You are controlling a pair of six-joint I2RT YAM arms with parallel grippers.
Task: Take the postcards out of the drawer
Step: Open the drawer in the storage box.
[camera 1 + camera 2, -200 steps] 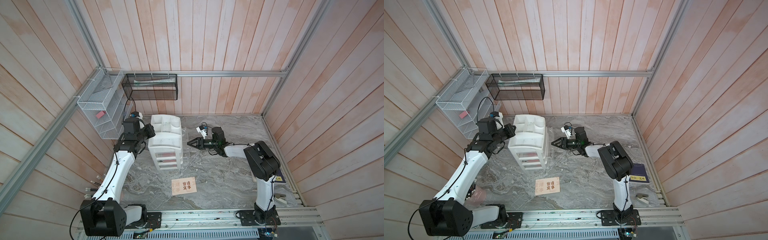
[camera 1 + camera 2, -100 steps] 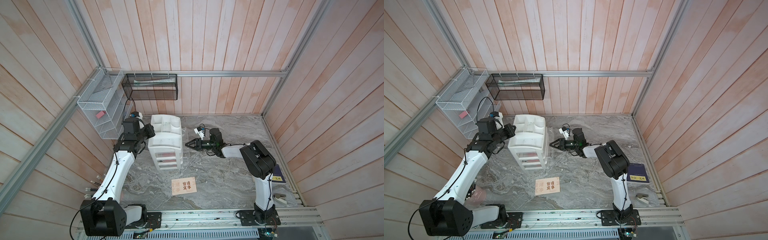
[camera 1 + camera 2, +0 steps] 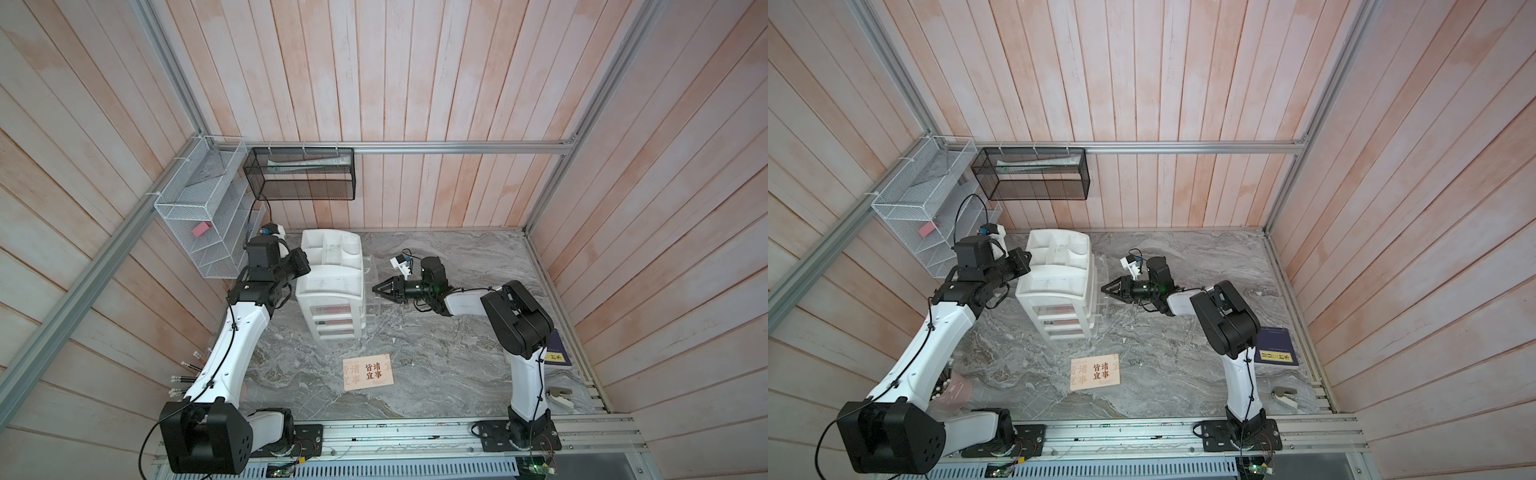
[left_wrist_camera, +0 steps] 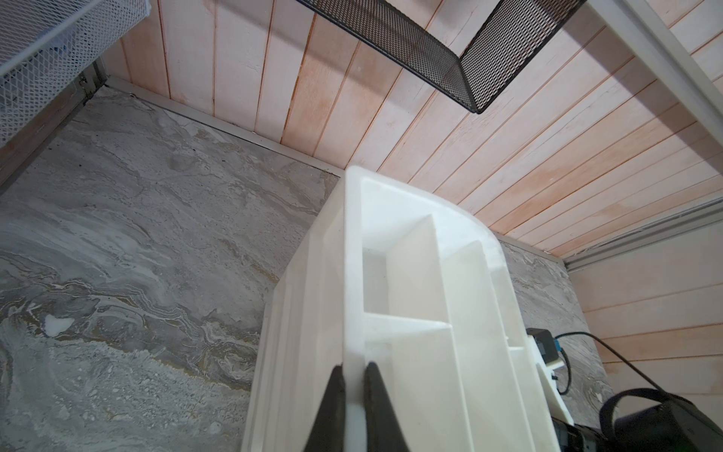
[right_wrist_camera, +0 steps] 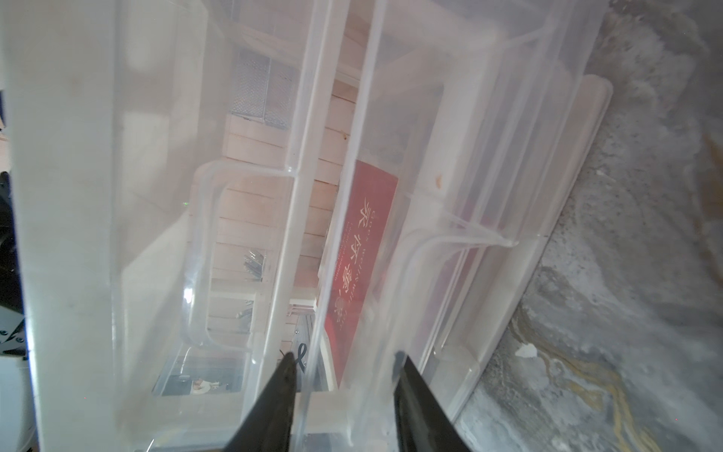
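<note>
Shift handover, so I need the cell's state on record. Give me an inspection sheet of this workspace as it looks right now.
Surface: grey marble tabletop, few pale specks.
Job's things: cream postcard lies on the tabletop; red postcard sits in a clear drawer of the white drawer unit.
Clutter: navy booklet, small grey clip, pink pencil cup.
Grippers: left gripper shut on the unit's top rim; right gripper open, straddling the drawer front.
Cables: black cable loops over the left wrist.
Surroundings: plank walls, white wire basket, black mesh basket.
</note>
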